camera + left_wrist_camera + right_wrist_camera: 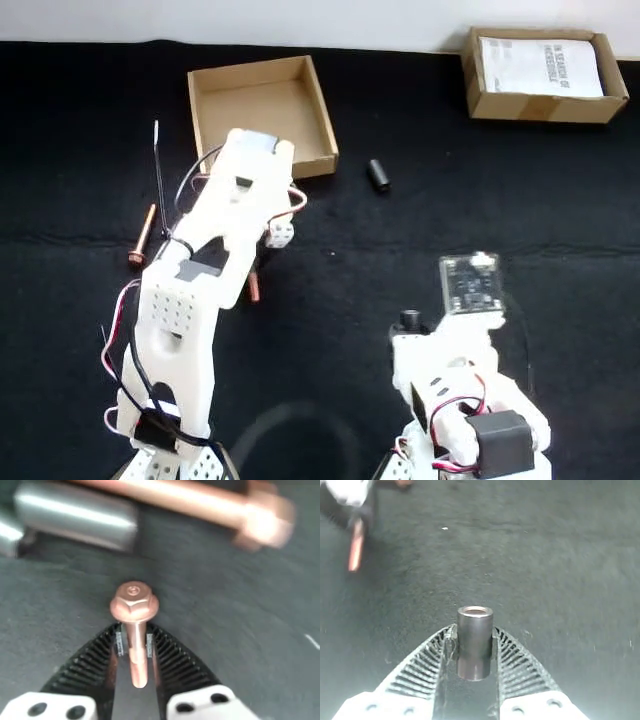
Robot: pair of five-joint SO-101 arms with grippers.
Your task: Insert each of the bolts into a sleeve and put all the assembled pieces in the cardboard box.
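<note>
Toward the near left of the black cloth-covered table (520, 200), the left arm's white gripper (134, 634) has its ribbed black fingers (97, 655) clenched on the shank of a copper-coloured hex-head bolt (134, 602). The flanged head stands clear beyond the fingertips. In the high view this bolt hangs under the arm's tip, above the cloth and nearer than the open brown cardboard box (262, 112), which sits toward the far side, left of centre.

At the near right, the right arm's white gripper (475, 639) is grasping a dark grey metal sleeve (475, 630). The sleeve is held upright between the ribbed fingers (520, 665), its open bore facing the wrist camera. In the high view it shows at the arm's tip, well apart from the held bolt.

A second copper bolt (142, 237) lies loose on the cloth just left of the left arm, its head toward the near side. A short dark sleeve (378, 175) rests on the cloth to the right of the open box, apart from it. An open cardboard carton with a printed sheet (545, 75) sits at the far right.

Beyond the held bolt, the left wrist view shows a blurred copper bolt on the cloth (200, 505) just beside a silvery metal cylinder (75, 517).
</note>
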